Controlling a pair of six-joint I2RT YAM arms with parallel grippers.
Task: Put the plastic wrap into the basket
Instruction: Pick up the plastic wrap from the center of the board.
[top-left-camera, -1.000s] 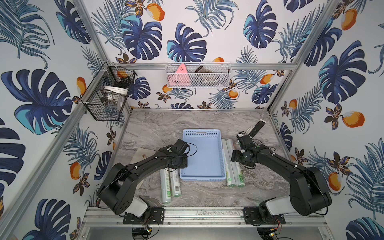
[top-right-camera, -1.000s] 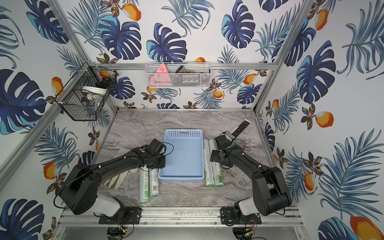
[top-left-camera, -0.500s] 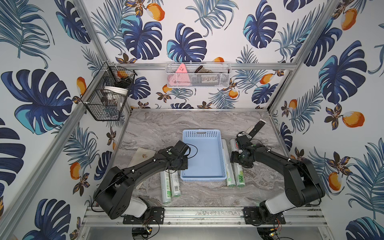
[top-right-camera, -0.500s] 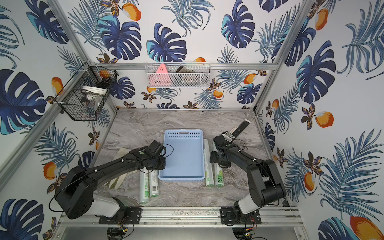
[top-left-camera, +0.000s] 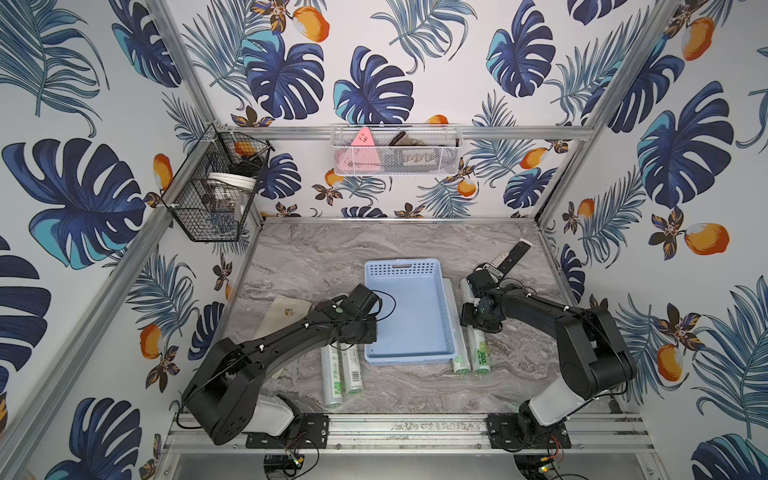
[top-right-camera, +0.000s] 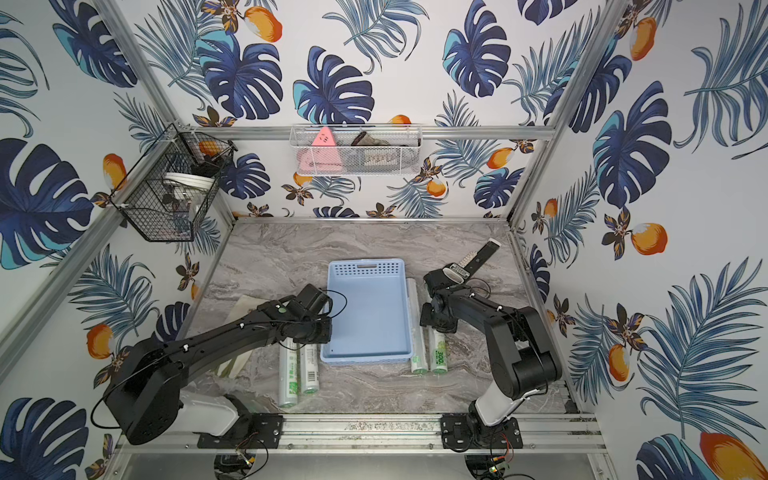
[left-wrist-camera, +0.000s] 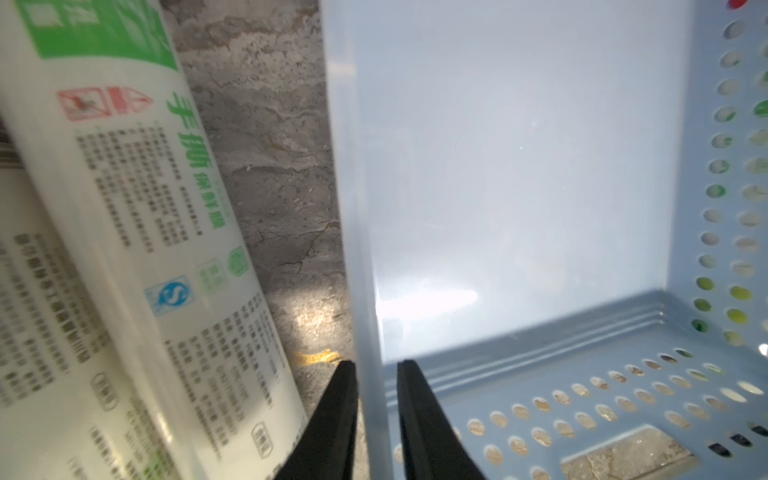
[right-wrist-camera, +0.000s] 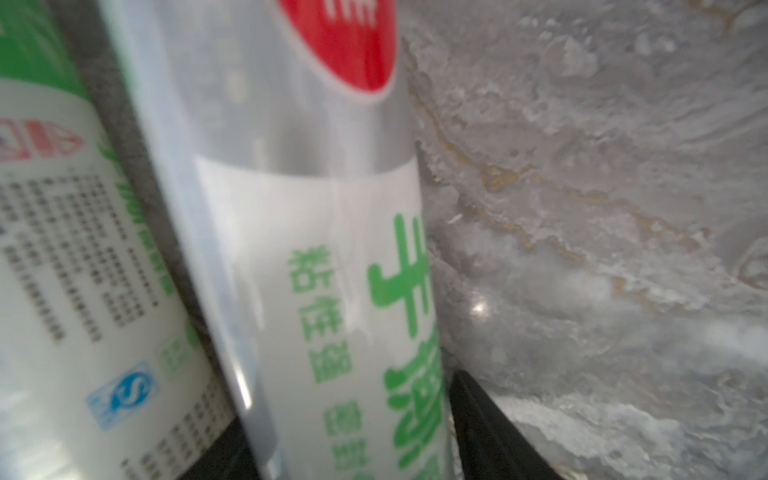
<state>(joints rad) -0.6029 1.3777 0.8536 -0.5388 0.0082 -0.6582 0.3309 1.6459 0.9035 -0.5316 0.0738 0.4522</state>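
The light blue basket (top-left-camera: 409, 316) (top-right-camera: 368, 316) lies at the table's middle with nothing in it. Two plastic wrap rolls (top-left-camera: 332, 376) (top-left-camera: 353, 370) lie along its left side, and two more (top-left-camera: 457, 353) (top-left-camera: 480, 357) along its right. My left gripper (top-left-camera: 370, 332) (left-wrist-camera: 376, 365) straddles the basket's left wall (left-wrist-camera: 365, 249); its jaws are slightly open, with a thin gap at the inner finger. My right gripper (top-left-camera: 473, 322) (right-wrist-camera: 345, 415) is closing around the outer right roll (right-wrist-camera: 332, 249), low on the table, a finger (right-wrist-camera: 478, 415) at each side.
A beige pouch (top-left-camera: 286, 311) lies under my left arm. A dark remote-like stick (top-left-camera: 511, 257) rests at the back right. A black wire basket (top-left-camera: 216, 187) hangs on the left wall and a white mesh basket (top-left-camera: 395, 153) on the back wall.
My right gripper's jaws have narrowed onto the outer right roll. My left gripper's jaws have eased slightly apart at the basket wall. The basket has shifted slightly to the right.
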